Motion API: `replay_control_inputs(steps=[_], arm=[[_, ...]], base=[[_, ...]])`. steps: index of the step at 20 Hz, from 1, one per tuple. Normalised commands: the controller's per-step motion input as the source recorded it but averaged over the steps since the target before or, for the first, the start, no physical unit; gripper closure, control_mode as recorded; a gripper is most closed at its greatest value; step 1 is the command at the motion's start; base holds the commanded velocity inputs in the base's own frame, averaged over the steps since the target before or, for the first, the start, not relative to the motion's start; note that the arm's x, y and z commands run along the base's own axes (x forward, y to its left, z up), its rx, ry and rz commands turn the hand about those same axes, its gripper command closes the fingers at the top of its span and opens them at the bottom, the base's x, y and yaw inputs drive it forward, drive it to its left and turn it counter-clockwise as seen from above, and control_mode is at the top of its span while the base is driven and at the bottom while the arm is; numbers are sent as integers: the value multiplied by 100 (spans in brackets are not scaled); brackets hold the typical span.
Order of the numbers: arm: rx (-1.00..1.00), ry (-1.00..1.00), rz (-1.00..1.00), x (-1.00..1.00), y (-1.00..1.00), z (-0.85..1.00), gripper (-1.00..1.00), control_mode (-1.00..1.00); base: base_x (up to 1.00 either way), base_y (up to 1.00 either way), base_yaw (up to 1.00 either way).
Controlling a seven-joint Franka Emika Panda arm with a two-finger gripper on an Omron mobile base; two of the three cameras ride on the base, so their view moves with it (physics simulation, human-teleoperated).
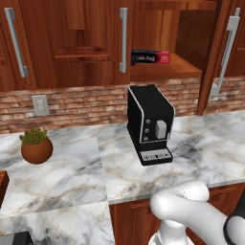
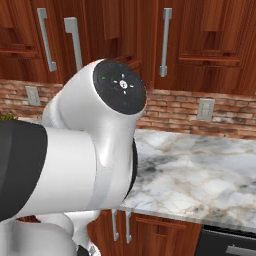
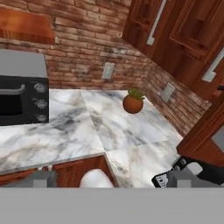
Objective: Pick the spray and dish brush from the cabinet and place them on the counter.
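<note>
The cabinet point(image 1: 165, 72) stands open at the upper right of the left base view, its door point(image 1: 225, 52) swung out to the right. On its wooden shelf I see a long black-and-red box point(image 1: 150, 57). The spray and the dish brush are out of view. The marble counter point(image 1: 206, 158) runs below the cabinet, and also appears in the right base view point(image 2: 200, 175) and the hand view point(image 3: 122, 131). My gripper point(image 3: 113, 180) is open, its fingertips point(image 3: 41, 179) far apart with nothing between them, and it looks down over the counter away from the cabinet.
A black coffee machine point(image 1: 150, 124) stands on the counter under the open cabinet. A potted plant point(image 1: 36, 148) point(image 3: 133, 103) sits further left. A toaster oven is at the left of the hand view. My arm point(image 2: 90, 150) blocks much of the right base view.
</note>
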Motion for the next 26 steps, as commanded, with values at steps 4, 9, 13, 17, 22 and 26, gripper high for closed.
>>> replay_control_inputs(steps=[4,9,13,17,22,26], arm=[[-20,-17,0,-18,57,1,-100,-100],[-22,-22,-4,-12,52,10,-100,-100],[-24,-24,-7,-5,47,11,-100,-100],[-26,-20,-10,0,34,6,-100,-100],[-24,-11,-12,1,16,4,-100,-100],[-11,4,-11,2,0,1,-100,-100]], base=[[0,0,0],[0,0,0],[0,0,0],[0,0,0],[0,0,0],[0,0,0]])
